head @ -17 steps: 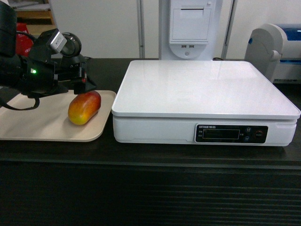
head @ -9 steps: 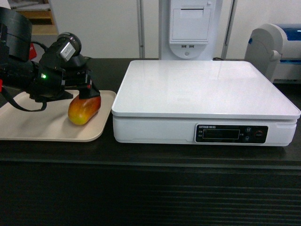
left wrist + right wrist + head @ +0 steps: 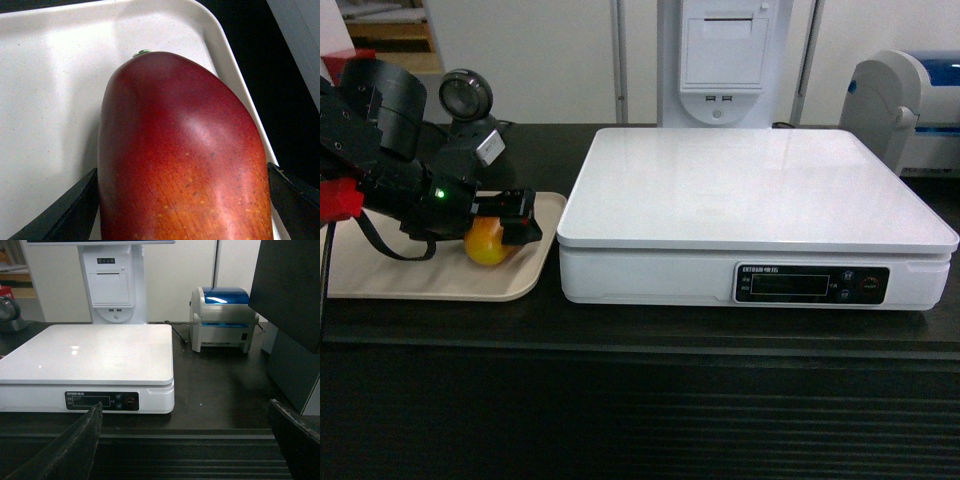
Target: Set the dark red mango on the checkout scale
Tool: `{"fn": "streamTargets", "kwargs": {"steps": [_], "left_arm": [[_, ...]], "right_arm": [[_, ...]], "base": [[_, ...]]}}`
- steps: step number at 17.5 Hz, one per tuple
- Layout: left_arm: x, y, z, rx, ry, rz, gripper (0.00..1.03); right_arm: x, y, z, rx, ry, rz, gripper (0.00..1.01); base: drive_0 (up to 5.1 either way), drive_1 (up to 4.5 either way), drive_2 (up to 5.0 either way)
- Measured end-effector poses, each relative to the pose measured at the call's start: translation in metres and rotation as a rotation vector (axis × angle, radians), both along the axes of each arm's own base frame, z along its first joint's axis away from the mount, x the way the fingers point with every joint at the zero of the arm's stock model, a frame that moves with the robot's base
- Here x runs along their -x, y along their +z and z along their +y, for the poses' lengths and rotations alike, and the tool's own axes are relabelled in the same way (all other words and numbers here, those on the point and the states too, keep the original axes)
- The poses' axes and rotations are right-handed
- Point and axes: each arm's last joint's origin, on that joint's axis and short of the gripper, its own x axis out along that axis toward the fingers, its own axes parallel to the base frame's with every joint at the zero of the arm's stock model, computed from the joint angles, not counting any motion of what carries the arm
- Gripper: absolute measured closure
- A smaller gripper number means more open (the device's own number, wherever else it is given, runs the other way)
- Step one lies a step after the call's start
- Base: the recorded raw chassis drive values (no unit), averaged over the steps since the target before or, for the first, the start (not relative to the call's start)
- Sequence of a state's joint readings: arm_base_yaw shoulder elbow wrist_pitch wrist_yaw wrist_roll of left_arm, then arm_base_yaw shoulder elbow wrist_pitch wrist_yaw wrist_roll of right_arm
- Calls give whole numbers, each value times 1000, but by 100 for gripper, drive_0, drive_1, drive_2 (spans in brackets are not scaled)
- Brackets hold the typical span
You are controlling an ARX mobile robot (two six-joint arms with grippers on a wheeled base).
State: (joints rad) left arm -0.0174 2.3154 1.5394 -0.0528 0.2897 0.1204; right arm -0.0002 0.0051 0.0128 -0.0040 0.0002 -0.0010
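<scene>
Head view: one dark red mango [image 3: 490,243] on the beige tray [image 3: 420,280], far left of the worktop [image 3: 650,335], just beside the single scale [image 3: 760,185], whose white platform lies bare. Left claw [image 3: 510,220] down over the fruit, covering most of it; only the orange-yellow end peeks out.

Left wrist view: mango [image 3: 182,160] filling the frame, one black finger on each flank, spread around it and close to the skin; firm contact not certain, so best to squeeze gently at the widest part, confirm the grip, lift straight up past the tray rim [image 3: 235,65], then carry right and set down low near the platform's middle to prevent rolling.

Right wrist view: one scale [image 3: 90,355], one blue-topped printer [image 3: 220,317] farther right, right claw [image 3: 185,440] spread wide, holding nothing, hovering before the ribbed front.
</scene>
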Motion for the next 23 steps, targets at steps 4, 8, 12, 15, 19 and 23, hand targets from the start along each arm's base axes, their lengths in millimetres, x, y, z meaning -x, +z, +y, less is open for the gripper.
{"fn": "streamTargets", "kwargs": {"steps": [4, 8, 12, 15, 19, 23], "left_arm": [[-1, 0, 0, -21, -16, -21, 30], [10, 1, -2, -52, -25, -44, 38], [42, 26, -11, -106, -50, -164, 38], [87, 68, -24, -134, -79, -332, 38], [113, 79, -31, -124, -105, -372, 38], [130, 85, -37, -119, -125, -390, 38]], "right_arm": [[0, 0, 0, 0, 0, 0, 3], [0, 0, 0, 0, 0, 0, 3], [0, 0, 0, 0, 0, 0, 3], [0, 0, 0, 0, 0, 0, 3], [0, 0, 0, 0, 0, 0, 3], [0, 0, 0, 0, 0, 0, 3]], "base": [[0, 0, 0], [0, 0, 0], [0, 0, 0], [0, 0, 0], [0, 0, 0], [0, 0, 0]]}}
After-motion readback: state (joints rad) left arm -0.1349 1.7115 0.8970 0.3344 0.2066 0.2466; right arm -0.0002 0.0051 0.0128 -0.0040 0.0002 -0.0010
